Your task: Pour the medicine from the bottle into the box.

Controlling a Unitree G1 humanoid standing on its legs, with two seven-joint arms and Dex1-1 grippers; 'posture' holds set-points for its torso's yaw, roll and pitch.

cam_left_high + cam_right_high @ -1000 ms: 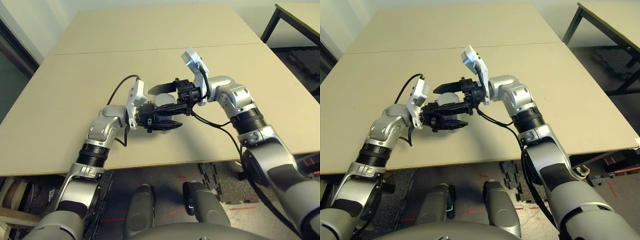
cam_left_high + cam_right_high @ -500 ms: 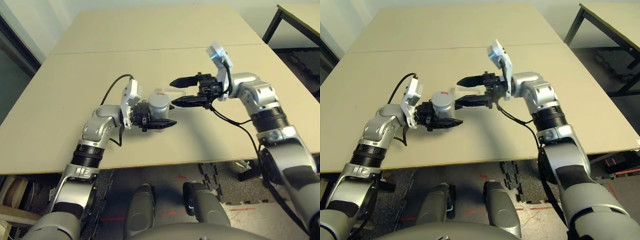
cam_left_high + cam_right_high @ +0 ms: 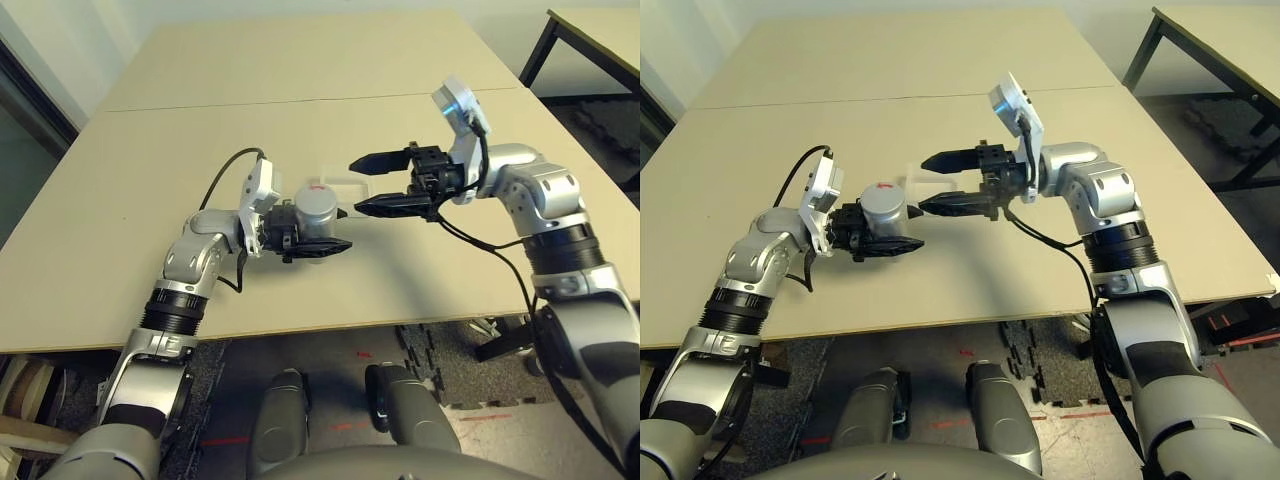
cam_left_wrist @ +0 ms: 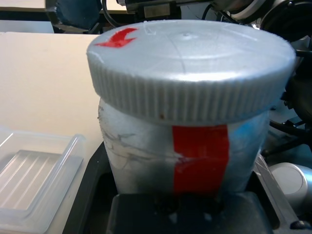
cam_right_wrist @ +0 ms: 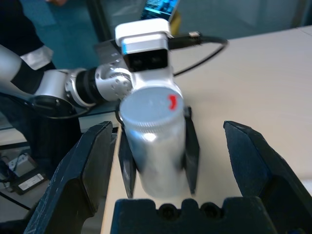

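So my left pincer point(image 3: 347, 230) is clamped on the bottle point(image 4: 161, 161), one black finger on either side of it, and the bottle's pretty much upright in there. The ribbed grey cap point(image 4: 185, 58) is sitting on top, with a little red mark point(image 4: 117, 38) near its edge, and there's a wide red stripe point(image 4: 201, 158) down the side. My right pincer point(image 3: 922, 185) has its fingers apart with nothing between them, tips pointing across toward the bottle and close to the box point(image 4: 74, 146). That box is clear plastic, lying on the counter point(image 3: 200, 120) just past the bottle from me. Further out, somebody's dark sleeve with a white cuff point(image 5: 39, 57) is behind my left arm, and there's another table point(image 3: 610, 35) off to my right.
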